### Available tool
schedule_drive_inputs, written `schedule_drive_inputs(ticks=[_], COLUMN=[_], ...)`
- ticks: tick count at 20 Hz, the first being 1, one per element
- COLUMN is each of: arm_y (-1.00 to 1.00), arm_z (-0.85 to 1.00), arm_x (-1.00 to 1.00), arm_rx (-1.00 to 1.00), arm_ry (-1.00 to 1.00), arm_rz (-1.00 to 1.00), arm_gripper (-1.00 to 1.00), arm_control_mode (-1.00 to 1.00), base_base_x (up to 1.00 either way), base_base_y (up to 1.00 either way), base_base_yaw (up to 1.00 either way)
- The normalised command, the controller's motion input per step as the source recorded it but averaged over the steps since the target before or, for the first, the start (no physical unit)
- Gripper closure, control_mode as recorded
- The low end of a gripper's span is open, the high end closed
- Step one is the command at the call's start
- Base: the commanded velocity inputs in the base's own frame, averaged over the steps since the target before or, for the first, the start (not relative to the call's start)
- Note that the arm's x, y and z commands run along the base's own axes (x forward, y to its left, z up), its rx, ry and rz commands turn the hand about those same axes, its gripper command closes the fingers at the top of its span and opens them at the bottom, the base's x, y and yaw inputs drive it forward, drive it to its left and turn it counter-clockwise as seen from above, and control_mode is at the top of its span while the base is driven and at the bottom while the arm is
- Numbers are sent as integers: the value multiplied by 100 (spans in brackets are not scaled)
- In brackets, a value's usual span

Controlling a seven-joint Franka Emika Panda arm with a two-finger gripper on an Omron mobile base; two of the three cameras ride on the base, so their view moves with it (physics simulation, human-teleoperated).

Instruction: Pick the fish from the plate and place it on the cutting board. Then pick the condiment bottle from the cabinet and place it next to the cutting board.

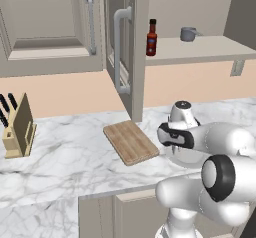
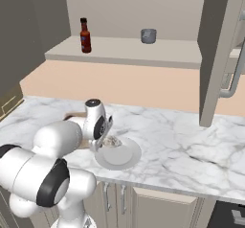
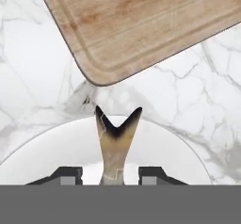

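While hand straddles fish on plate, grip unclear; cabinet holds bottle.

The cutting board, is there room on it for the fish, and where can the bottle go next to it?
The cutting board is bare, so the fish fits anywhere on it. Free marble lies between the board and the knife block. The other side is crowded: the plate and the gripper, jaws either side of the fish, sit close to the board's corner.
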Motion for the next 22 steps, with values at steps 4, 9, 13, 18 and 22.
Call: schedule_drive_inputs(ticks=[4, 9, 13, 18, 22], arm_y=[41, 33, 32, 38, 40], arm_z=[18, 20, 18, 14, 10], arm_x=[0, 0, 0, 0, 2], arm_rx=[-2, 0, 0, 0, 0], arm_ry=[0, 0, 0, 0, 0], arm_rz=[3, 2, 3, 2, 2], arm_gripper=[100, 100, 100, 100, 100], arm_control_mode=[-100, -100, -100, -100, -100], base_base_x=[0, 0, 0, 0, 0], base_base_y=[0, 0, 0, 0, 0], base_base_yaw=[0, 0, 0, 0, 0])
